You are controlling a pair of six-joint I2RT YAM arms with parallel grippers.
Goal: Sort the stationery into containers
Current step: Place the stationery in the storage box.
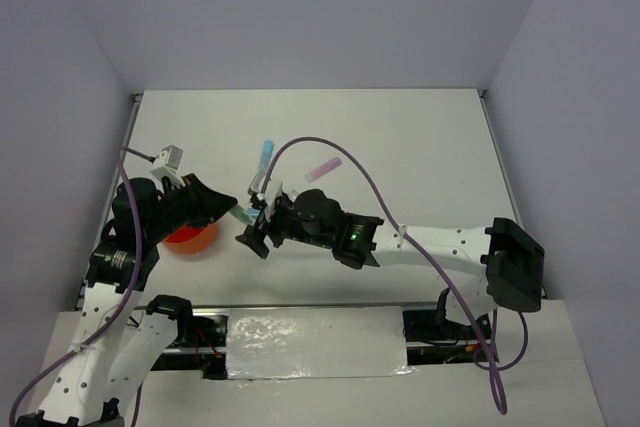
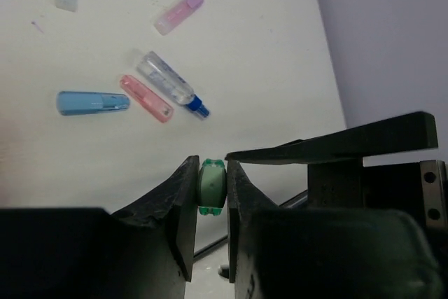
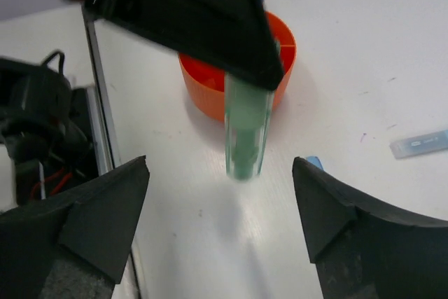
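Observation:
My left gripper [image 1: 232, 209] is shut on a green capsule piece [image 2: 212, 185] and holds it above the table, just right of the orange cup [image 1: 192, 237]. In the right wrist view the green piece [image 3: 247, 127] hangs from the left fingers in front of the cup [image 3: 238, 68]. My right gripper [image 1: 255, 227] is open and empty, its jaws spread wide on either side below the green piece. On the table lie a light blue capsule [image 2: 92, 101], a peach-pink one [image 2: 145, 98], a clear blue-tipped pen [image 2: 170, 83] and a pink one [image 2: 179, 12].
A pale blue piece [image 1: 265, 155] and a pink piece [image 1: 323, 169] lie further back on the white table. The table's metal left edge [image 3: 94, 103] runs beside the cup. Walls enclose the back and sides.

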